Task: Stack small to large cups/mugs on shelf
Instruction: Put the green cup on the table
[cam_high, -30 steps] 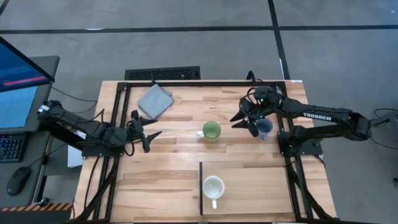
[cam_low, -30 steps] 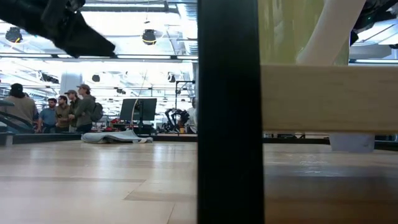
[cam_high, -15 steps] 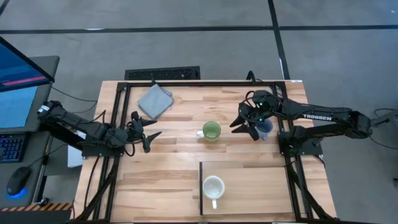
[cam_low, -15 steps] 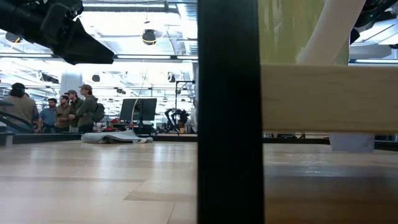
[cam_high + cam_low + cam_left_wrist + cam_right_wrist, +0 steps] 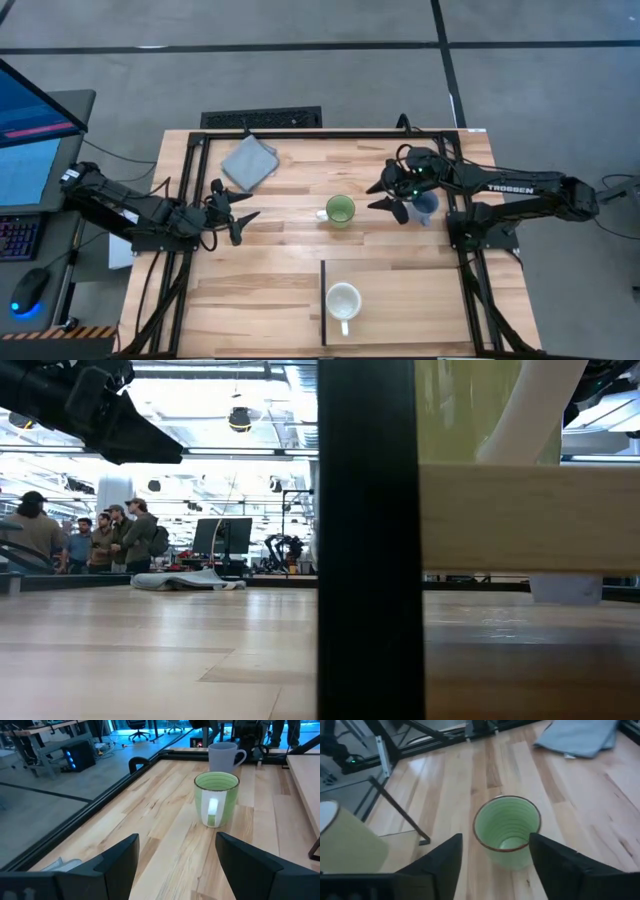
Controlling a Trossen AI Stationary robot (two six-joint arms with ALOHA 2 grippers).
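- High view: my right gripper [image 5: 385, 198] hangs between the bright green handled mug [image 5: 340, 211] and the blue-grey handled mug [image 5: 426, 206], fingers spread, holding nothing. The cream-white handled mug [image 5: 343, 302] sits on the flat light-wood shelf panel [image 5: 420, 310]. My left gripper [image 5: 238, 218] waits near the table's left edge, fingers apart, well clear of the green mug. A grey folded square cloth [image 5: 248, 161] lies at the far left.
- Low view: the shelf's edge and a dark post fill the near field; people stand in the room behind.
- Left wrist view: green mug upright ahead of my 2 open fingers [image 5: 118, 860], blue-grey mug beyond it.
- Right wrist view: green mug between my 2 parted fingers [image 5: 443, 860], untouched; cream-white mug off to the side.
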